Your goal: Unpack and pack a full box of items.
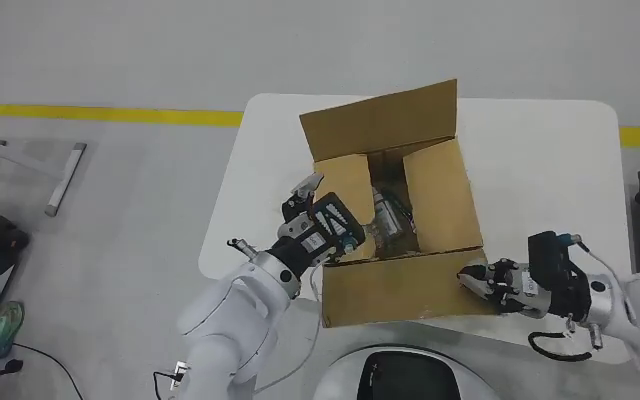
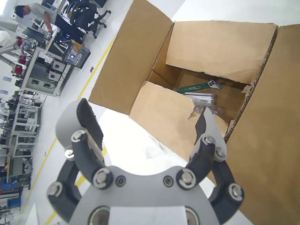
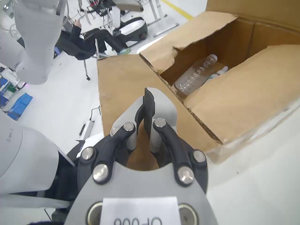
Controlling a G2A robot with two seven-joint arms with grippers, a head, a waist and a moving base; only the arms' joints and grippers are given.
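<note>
A white round-cornered table (image 1: pixel 560 150) on a grey floor carries one cardboard box (image 1: pixel 440 200) at its centre, its items still inside. Unpacking looks barely begun, since two inner flaps half-cover the opening. The left gripper (image 2: pixel 143 106), fingers spread and empty, hovers at the box's 9 o'clock. The right gripper (image 3: pixel 146 95), fingers pressed together apparently on nothing, sits at 5 o'clock by the outward near flap. Inside lie one green-handled adjustable wrench (image 2: pixel 199 87), one clear plastic bottle (image 3: pixel 194 77) and one small white-capped bottle (image 3: pixel 220 72). Next, the inner flaps likely need folding back before reaching in.
</note>
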